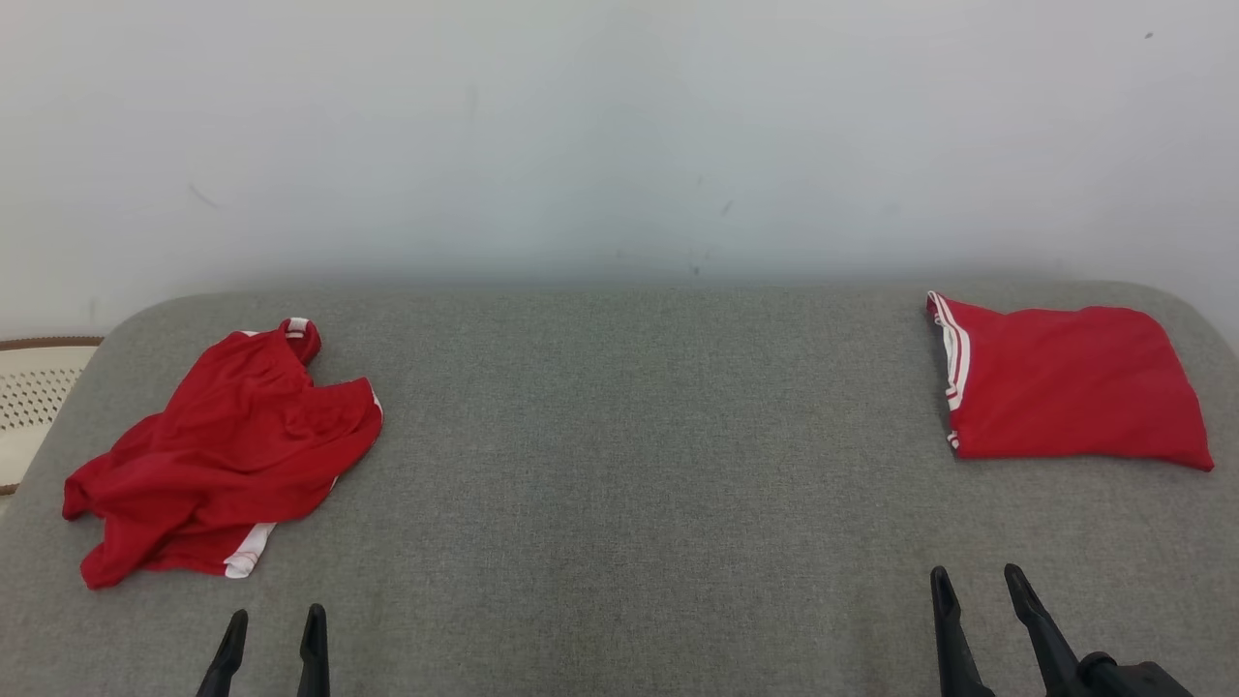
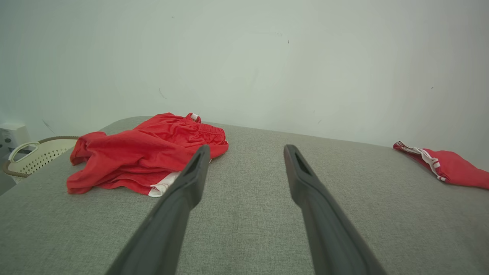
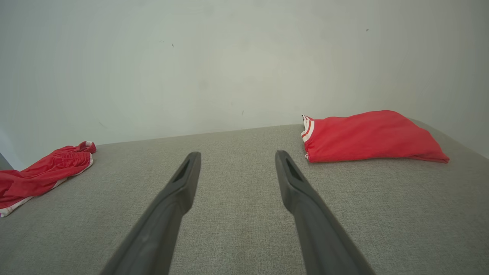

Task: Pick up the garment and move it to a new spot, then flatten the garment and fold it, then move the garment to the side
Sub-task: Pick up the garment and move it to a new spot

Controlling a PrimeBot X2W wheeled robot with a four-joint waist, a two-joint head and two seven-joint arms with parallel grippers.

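A crumpled red garment (image 1: pixel 227 455) with white trim lies in a heap on the left of the grey table (image 1: pixel 639 465); it also shows in the left wrist view, garment (image 2: pixel 145 156), and at the left edge of the right wrist view, garment (image 3: pixel 42 173). My left gripper (image 1: pixel 275 620) stands open near the front edge, just right of and nearer than the heap, empty; left gripper (image 2: pixel 246 149). My right gripper (image 1: pixel 976 578) is open and empty at the front right; right gripper (image 3: pixel 236 154).
A second red garment (image 1: pixel 1065 392), folded flat with white stripes, lies at the table's far right; folded garment (image 3: pixel 366 135), (image 2: pixel 447 166). A cream perforated basket (image 1: pixel 34 402) sits beyond the table's left edge. A pale wall (image 1: pixel 619 136) rises behind the table.
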